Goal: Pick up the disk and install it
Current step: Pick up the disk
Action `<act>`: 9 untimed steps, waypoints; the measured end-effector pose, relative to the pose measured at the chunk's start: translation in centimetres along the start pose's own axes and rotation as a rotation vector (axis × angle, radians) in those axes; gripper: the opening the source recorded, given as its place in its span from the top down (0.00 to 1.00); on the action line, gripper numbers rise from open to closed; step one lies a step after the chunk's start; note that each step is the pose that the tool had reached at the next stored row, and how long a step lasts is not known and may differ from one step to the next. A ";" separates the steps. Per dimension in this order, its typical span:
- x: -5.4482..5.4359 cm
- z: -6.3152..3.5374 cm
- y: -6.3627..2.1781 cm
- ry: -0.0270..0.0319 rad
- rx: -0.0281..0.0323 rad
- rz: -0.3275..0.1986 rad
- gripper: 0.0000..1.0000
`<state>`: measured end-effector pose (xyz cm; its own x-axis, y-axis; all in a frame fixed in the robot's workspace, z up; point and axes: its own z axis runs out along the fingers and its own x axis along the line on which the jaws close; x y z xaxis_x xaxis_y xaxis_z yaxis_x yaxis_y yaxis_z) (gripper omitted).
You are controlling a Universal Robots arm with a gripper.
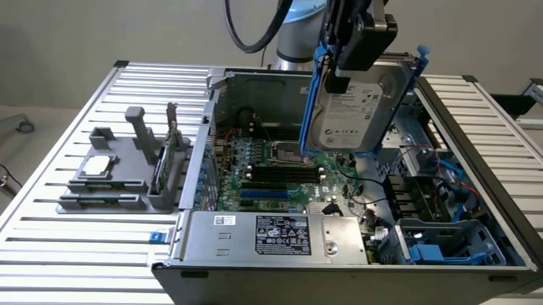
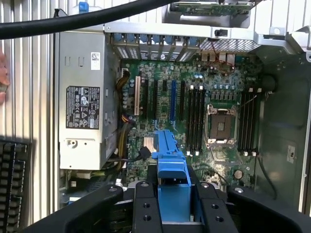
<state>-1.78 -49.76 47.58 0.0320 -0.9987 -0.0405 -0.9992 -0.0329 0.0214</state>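
blue-framed, the disk [image 1: 357, 111] hangs on edge above the open computer case [image 1: 263, 89]; we see the gripper [image 1: 355, 60] pinching its upper end.

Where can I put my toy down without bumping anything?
The bare table slats nearer the camera than the grey holder are free, and so is the strip behind it. The slats at the exterior view's right of the computer case are free too. Inside the case is crowded, and the disk hangs above it.

The disk [image 1: 357, 117] occupies open room above the motherboard [image 1: 259, 168], beside the power supply [image 1: 280, 235].
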 end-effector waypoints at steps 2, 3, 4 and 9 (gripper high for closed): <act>0.5 -0.02 -0.24 -0.0001 0.0000 0.000 0.67; 0.8 -0.04 -0.37 0.0000 0.0000 0.000 0.67; 1.1 -0.05 -0.50 -0.0001 0.0000 0.000 0.67; 2.4 -0.12 -1.23 -0.0001 0.0000 0.000 0.67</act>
<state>-0.47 -52.12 47.57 0.0320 -0.9987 -0.0406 -0.9992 -0.0329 0.0215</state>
